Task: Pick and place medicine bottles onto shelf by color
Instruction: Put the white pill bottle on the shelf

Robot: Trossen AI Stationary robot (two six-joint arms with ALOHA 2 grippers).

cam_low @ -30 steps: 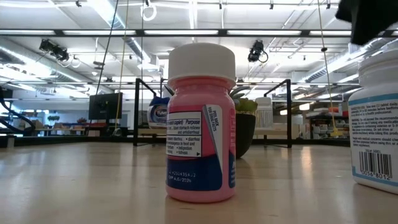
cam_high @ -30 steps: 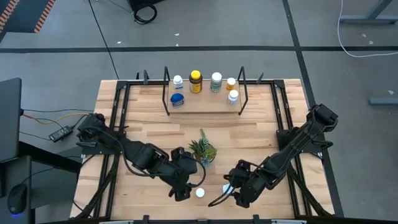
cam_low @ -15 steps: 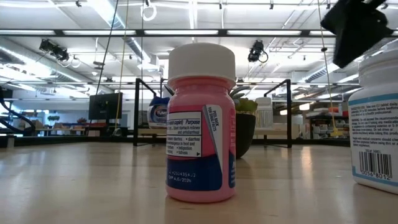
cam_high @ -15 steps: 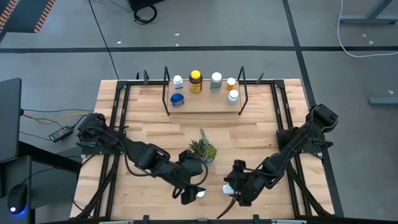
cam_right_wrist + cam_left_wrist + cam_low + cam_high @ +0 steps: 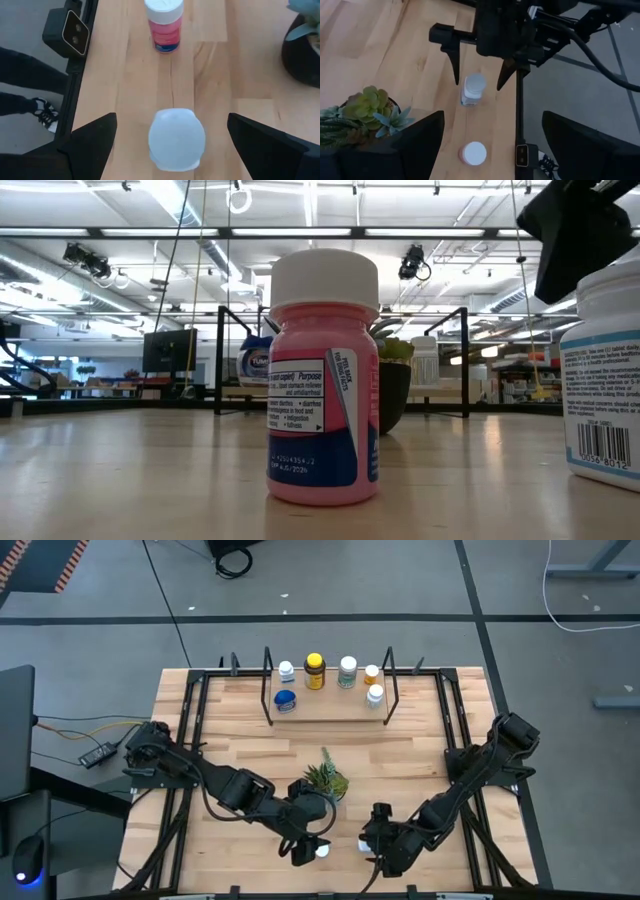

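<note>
Two bottles stand at the near edge of the table [image 5: 240, 755]: a pink bottle [image 5: 322, 380] with a white cap and a pink-and-blue label, and beside it a white bottle [image 5: 176, 140] with a barcode on its label. Compared with a second ago, the right gripper [image 5: 372, 840] has been lowered and is now positioned over the white bottle, its fingers spread wide on either side of the cap with nothing held; its dark body is now seen at the upper right of the low view, where only a corner showed before. The left gripper [image 5: 306, 851] has been shifted rightward to hover well above the pink bottle, fingers also wide apart and empty. Both bottles are unmoved. On the shelf [image 5: 330, 712] at the far side, six bottles are kept upright: a small white-capped one, a blue one, a dark yellow-lidded one, a white-capped one with a green label, an orange one and another white one. A small plant [image 5: 325, 781] in a dark pot is seen between shelf and grippers.
</note>
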